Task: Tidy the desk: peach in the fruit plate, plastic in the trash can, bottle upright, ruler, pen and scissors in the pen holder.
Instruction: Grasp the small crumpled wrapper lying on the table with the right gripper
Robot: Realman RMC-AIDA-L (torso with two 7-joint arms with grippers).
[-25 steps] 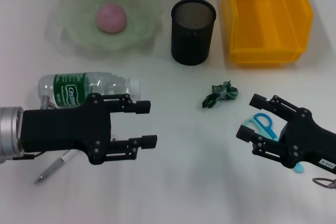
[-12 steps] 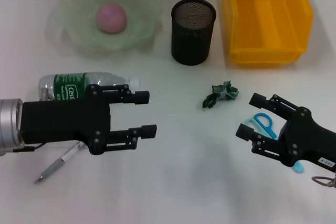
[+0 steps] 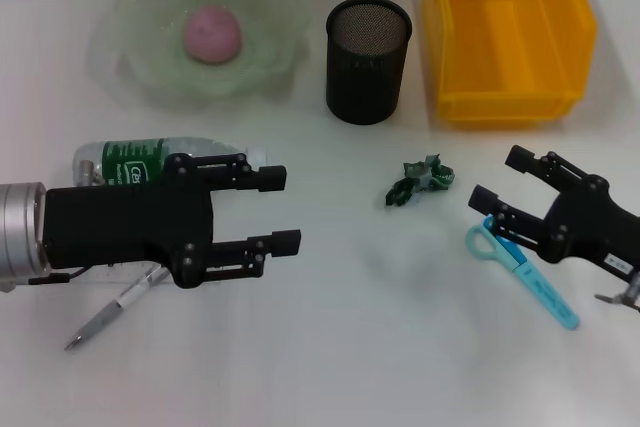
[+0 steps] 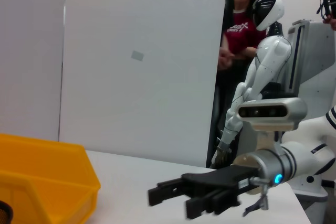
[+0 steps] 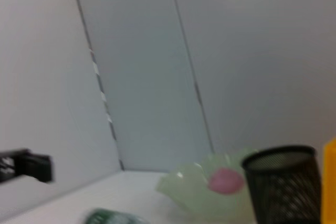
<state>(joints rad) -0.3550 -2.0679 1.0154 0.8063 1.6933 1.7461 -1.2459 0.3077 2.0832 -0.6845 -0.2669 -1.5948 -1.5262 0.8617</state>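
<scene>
Taking the black mesh pen holder (image 3: 368, 47) as landmark: the right tool (image 3: 505, 188) hangs nearer the robot and to its right, jaws wide, over the blue scissors (image 3: 522, 272). The left tool (image 3: 275, 209), also wide, hovers by the lying bottle (image 3: 160, 161).

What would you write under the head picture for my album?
Two open grippers, left and right, hover over bottle, pen, scissors and plastic.

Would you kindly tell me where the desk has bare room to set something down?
Bare desk runs along the near edge, between the pen and scissors. It is crowded around the bottle under the left tool.
</scene>
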